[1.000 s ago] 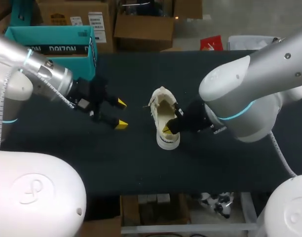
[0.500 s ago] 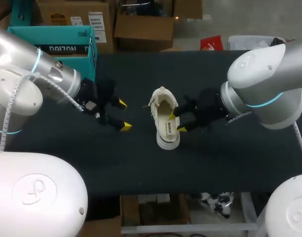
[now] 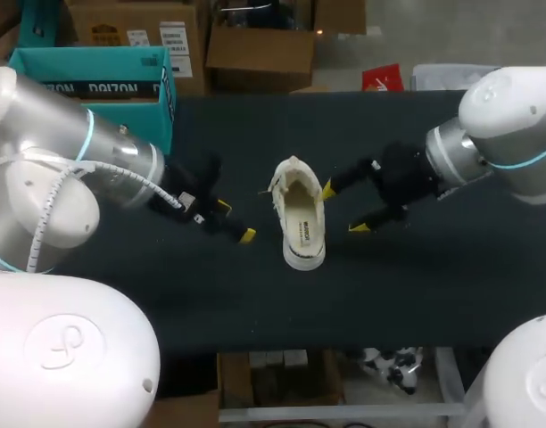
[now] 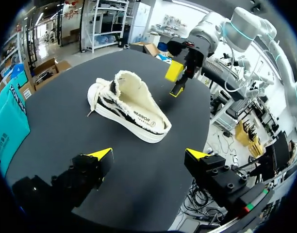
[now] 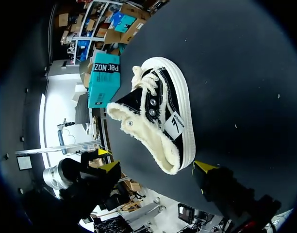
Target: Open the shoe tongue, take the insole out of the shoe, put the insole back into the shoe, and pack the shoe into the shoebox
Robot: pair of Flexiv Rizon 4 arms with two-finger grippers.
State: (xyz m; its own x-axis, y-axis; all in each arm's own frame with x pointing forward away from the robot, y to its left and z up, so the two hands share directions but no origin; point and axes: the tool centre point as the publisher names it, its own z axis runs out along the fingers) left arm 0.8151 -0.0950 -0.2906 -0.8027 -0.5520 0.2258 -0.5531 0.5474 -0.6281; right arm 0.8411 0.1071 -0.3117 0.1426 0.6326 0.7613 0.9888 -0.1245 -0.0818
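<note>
A cream and black shoe (image 3: 300,214) lies on the black table (image 3: 255,294), toe to the far side, its tongue spread open. The cream insole (image 3: 301,225) lies inside it. My right gripper (image 3: 344,208) stands open just right of the shoe, touching nothing. My left gripper (image 3: 235,221) is open just left of the shoe, also holding nothing. In the left wrist view the shoe (image 4: 129,107) lies ahead of my open gripper (image 4: 148,154), with the right gripper (image 4: 177,80) beyond it. In the right wrist view the shoe (image 5: 160,121) lies ahead of the open gripper (image 5: 156,166).
The teal shoebox (image 3: 103,85) stands at the table's far left corner, behind my left arm; it also shows as a teal shoebox (image 5: 104,80) beyond the shoe's toe. Bare black tabletop surrounds the shoe.
My right gripper came out of the shoe's opening, opened, and drew back to the right. My left gripper moved right, closer to the shoe. The shoe stayed put.
</note>
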